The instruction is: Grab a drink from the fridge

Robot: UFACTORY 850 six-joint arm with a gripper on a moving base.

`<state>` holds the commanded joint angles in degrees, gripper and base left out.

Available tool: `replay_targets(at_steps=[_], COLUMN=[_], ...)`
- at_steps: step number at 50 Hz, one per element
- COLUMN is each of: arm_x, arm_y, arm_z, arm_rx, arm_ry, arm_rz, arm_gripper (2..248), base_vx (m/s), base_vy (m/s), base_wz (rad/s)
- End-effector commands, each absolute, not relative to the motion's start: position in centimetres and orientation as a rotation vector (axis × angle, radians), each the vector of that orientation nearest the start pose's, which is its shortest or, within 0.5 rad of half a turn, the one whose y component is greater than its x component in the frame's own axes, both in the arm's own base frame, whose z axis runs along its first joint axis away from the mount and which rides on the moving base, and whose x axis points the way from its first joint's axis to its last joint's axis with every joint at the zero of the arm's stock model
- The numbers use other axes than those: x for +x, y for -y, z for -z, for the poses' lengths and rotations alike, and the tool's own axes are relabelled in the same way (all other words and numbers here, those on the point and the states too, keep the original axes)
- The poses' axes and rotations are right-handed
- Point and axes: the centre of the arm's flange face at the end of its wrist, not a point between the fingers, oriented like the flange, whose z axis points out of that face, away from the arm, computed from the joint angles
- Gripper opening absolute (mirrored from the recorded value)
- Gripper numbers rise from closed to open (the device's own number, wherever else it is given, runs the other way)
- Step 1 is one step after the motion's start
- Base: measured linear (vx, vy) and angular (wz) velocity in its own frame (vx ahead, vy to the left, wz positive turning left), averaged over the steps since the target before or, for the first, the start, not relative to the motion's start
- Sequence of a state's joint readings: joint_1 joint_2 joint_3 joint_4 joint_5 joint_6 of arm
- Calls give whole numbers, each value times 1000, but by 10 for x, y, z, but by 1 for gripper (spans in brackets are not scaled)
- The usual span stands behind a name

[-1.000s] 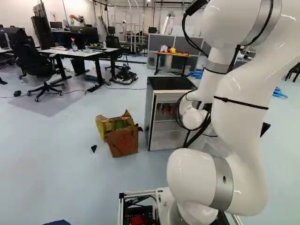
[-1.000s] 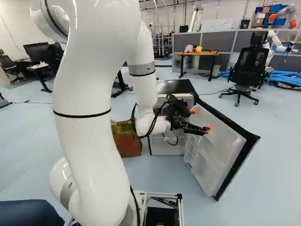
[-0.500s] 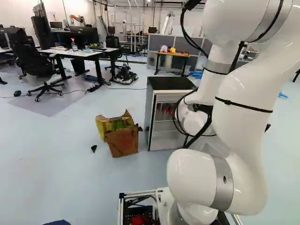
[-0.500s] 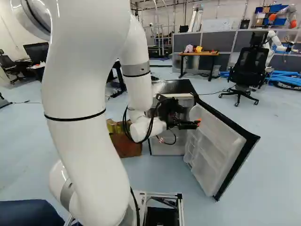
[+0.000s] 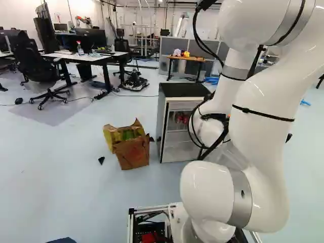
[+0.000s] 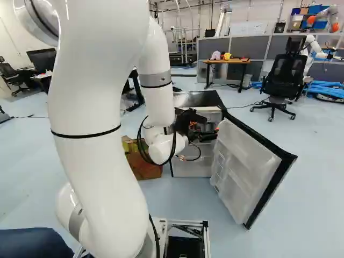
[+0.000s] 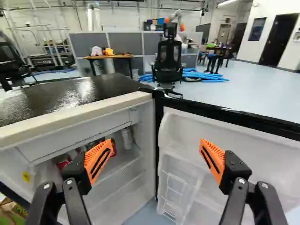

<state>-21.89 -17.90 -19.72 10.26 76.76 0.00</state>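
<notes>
In the right base view the gripper (image 6: 210,134) is at the opening of the small fridge (image 6: 198,99), beside its inner door (image 6: 246,161), which stands wide open. From the wrist, the gripper (image 7: 152,160) is open with nothing between its orange pads; one finger overlaps the fridge interior, the other overlaps the door. Inside, on the upper shelf, lie a red can (image 7: 63,162) and a silvery can (image 7: 127,138); more cans are partly hidden behind one finger. Red drinks (image 5: 178,118) also show through the fridge front in the left base view.
A paper bag (image 5: 132,152) stands on the floor beside the fridge. The fridge's black top (image 7: 61,96) lies close ahead of the gripper. Farther back are an office chair (image 6: 283,75), a small table (image 6: 227,61) and another robot (image 6: 313,47).
The forearm has swung across toward the fridge body, and the gripper has turned from over the open door to point at the fridge opening. The base and fridge have stayed put.
</notes>
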Motion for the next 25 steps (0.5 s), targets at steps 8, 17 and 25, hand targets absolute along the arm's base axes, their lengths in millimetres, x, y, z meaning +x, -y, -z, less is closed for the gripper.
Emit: replay_targets(at_steps=[8,17,25], arm_x=[342,346,349], arm_y=[146,139,132], arm_z=[-289,-280,-272], arm_rx=[-2633,-2625,-2612], arm_ry=[-641,-508,-395], arm_rz=[2116,2063,2014], arm_gripper=[247,247,247], base_vx=[0,0,0], base_vy=[0,0,0], base_wz=[0,0,0])
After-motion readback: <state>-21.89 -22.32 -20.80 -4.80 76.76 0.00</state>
